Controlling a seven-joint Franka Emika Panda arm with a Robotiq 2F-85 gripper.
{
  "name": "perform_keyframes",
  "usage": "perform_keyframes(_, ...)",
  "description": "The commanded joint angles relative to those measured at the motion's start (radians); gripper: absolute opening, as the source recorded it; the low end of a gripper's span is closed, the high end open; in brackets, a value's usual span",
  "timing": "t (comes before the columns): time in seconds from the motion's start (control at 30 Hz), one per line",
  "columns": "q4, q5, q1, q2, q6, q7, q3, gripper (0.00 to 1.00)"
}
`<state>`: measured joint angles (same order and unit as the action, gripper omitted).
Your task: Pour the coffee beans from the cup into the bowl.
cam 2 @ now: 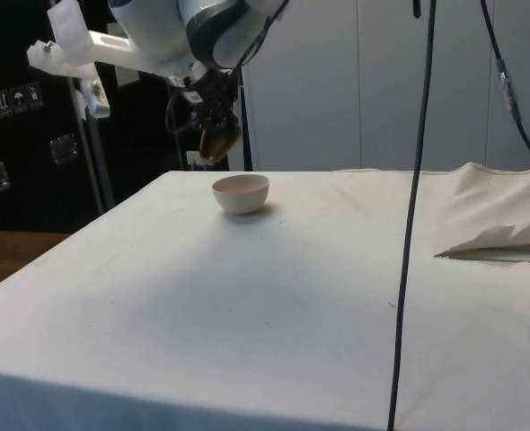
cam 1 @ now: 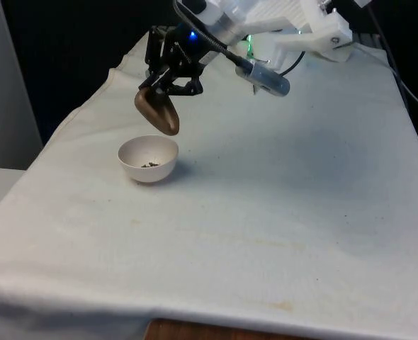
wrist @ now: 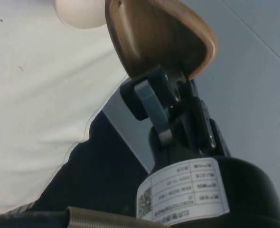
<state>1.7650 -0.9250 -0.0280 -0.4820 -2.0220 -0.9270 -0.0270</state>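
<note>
A brown cup (cam 1: 158,111) hangs tipped over, mouth turned down towards the white bowl (cam 1: 148,159), which stands on the cloth at the front view's left. My gripper (cam 1: 168,83) is shut on the cup's rim and holds it just above the bowl's far edge. A few dark coffee beans (cam 1: 150,165) lie in the bottom of the bowl. In the side view the cup (cam 2: 217,141) hovers above and slightly behind the bowl (cam 2: 242,192). The wrist view has the cup (wrist: 159,38) clamped between my fingers (wrist: 152,104), with the bowl's edge (wrist: 80,12) beyond it.
The white cloth (cam 1: 266,212) covers the whole table. A fold of cloth (cam 2: 499,238) lies raised at the side view's right. A black cable (cam 2: 413,215) hangs down in front of the side camera.
</note>
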Motion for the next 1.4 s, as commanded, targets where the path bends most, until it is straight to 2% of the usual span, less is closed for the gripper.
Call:
perform_keyframes(0.0,0.0,0.0,0.0,0.0,-0.005,0.002,-0.001,0.0)
perform_keyframes(0.03,0.014,0.007,-0.009,0.01,-0.034,0.015,0.004,0.0)
perform_keyframes(0.23,0.018,0.009,-0.009,0.01,-0.069,0.032,-0.001,0.0)
perform_keyframes(0.27,0.007,0.0,-0.001,0.001,-0.048,0.02,-0.007,0.0)
perform_keyframes(0.3,0.02,0.009,-0.009,0.01,-0.074,0.034,-0.002,0.0)
perform_keyframes(0.43,0.026,0.01,-0.01,0.011,-0.097,0.047,-0.004,0.0)
perform_keyframes(0.57,0.032,0.01,-0.01,0.012,-0.117,0.061,-0.006,0.0)
perform_keyframes(0.6,0.021,0.001,-0.001,0.003,-0.098,0.048,-0.013,0.0)
perform_keyframes(0.63,0.032,0.011,-0.01,0.012,-0.122,0.064,-0.007,0.0)
perform_keyframes(0.9,0.04,0.011,-0.009,0.01,-0.164,0.096,-0.012,0.0)
perform_keyframes(0.93,0.031,0.003,-0.001,0.003,-0.145,0.085,-0.019,0.0)
perform_keyframes(0.97,0.041,0.011,-0.009,0.01,-0.169,0.099,-0.013,0.0)
perform_keyframes(1.2,0.053,0.01,-0.01,0.011,-0.21,0.127,-0.018,0.0)
perform_keyframes(1.23,0.042,0.003,-0.001,0.003,-0.187,0.113,-0.023,0.0)
perform_keyframes(1.27,0.054,0.01,-0.01,0.011,-0.215,0.13,-0.019,0.0)
perform_keyframes(1.37,0.06,0.009,-0.009,0.011,-0.236,0.144,-0.021,0.0)
